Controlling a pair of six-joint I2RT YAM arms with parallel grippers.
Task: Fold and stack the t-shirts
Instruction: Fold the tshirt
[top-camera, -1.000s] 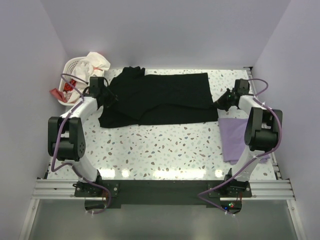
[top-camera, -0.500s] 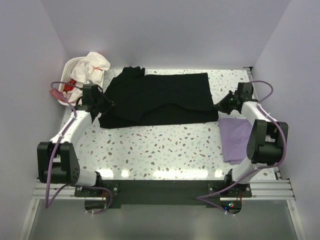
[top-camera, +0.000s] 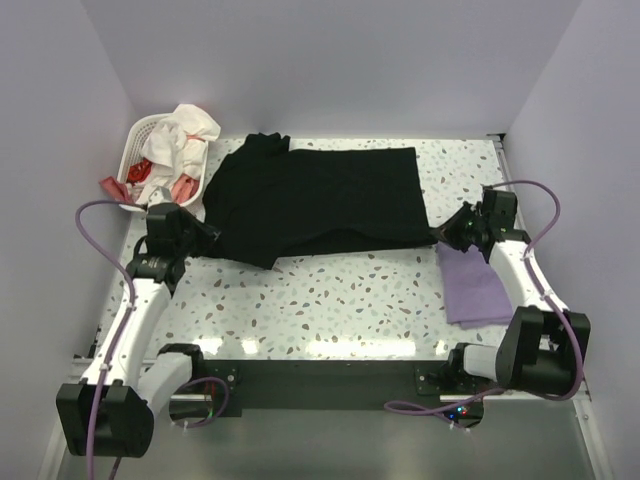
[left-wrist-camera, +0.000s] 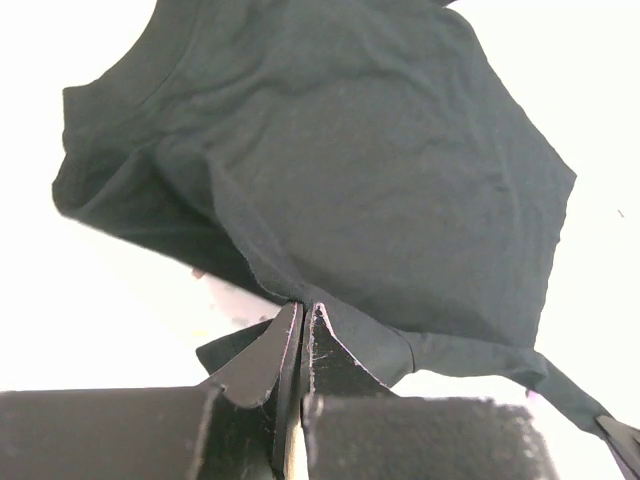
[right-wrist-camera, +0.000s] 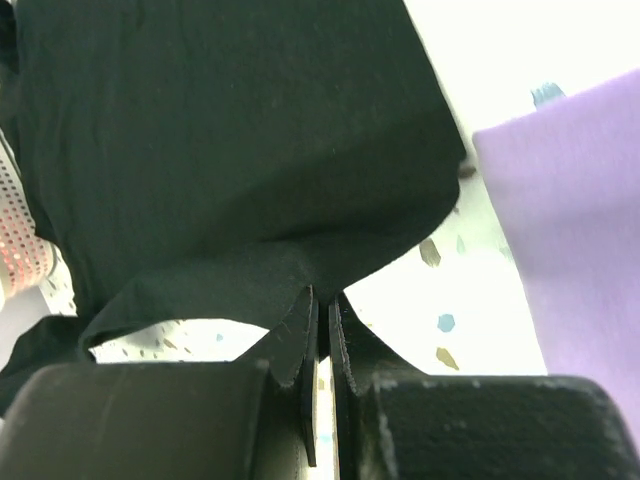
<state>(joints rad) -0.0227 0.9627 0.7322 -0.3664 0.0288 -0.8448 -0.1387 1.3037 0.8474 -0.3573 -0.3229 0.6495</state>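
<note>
Black tee (top-camera: 320, 195) lies spread across the far half of the table (top-camera: 330, 300), mostly flat. Collar and sleeves point to the left, straight hem to the right. Its near edge sags in a curve btwn the two tools.

Left tool (top-camera: 207, 238) is clamped on the tee's near-left edge. In the left wrist view both fingers (left-wrist-camera: 262, 350) are pressed together w/ black cloth pinched at the tips, and a thin strip of cloth trails off to the lower right.

Right tool (top-camera: 446, 232) is clamped on the near-right corner, by the hem. In the right wrist view the fingers are closed w/ the cloth edge caught btwn them.

Lavender tee (top-camera: 475, 285) is folded into a rectangle and lies flat on the right side of the table, just beside the right tool and partly under that arm. A sliver of bare table separates it from the black tee.

White basket (top-camera: 140, 135) sits at the far-left corner, just beside the black tee's left end, w/ white and red cloth (top-camera: 180, 130) heaped in it.
</note>
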